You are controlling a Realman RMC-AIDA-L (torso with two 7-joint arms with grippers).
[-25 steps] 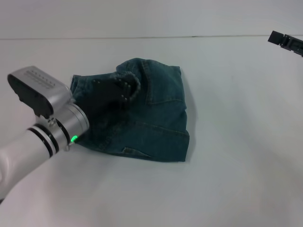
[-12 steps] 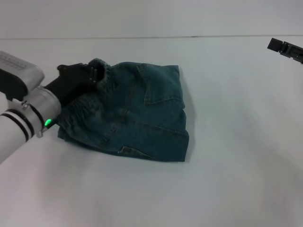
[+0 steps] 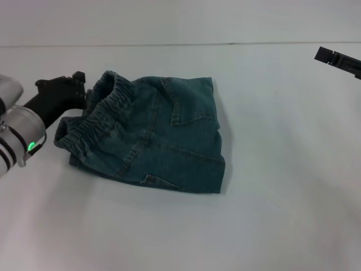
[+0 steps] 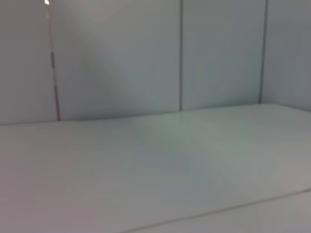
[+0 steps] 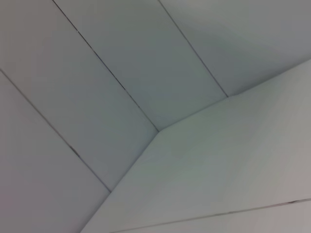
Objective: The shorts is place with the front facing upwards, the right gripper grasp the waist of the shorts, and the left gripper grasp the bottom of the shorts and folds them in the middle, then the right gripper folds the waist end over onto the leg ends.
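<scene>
The shorts [image 3: 163, 135] lie folded in a compact stack on the white table [image 3: 271, 197] in the head view. Their gathered elastic waistband [image 3: 93, 121] runs along the stack's left edge, on top. I cannot make out the leg hems. My left gripper [image 3: 80, 89], a black claw on a silver wrist with a green light, sits just left of the waistband, closed. Only the tip of my right gripper [image 3: 337, 59] shows, at the far right edge well away from the shorts. Neither wrist view shows the shorts or any fingers.
Bare white table surrounds the shorts on all sides. The table's back edge meets a pale wall [image 3: 180, 22]. The wrist views show only wall panels [image 4: 116, 58] and table surface [image 5: 233, 165].
The left gripper carried the waistband leftward over the stack and now sits just left of it. The waistband now is bunched up. The right gripper barely shifted.
</scene>
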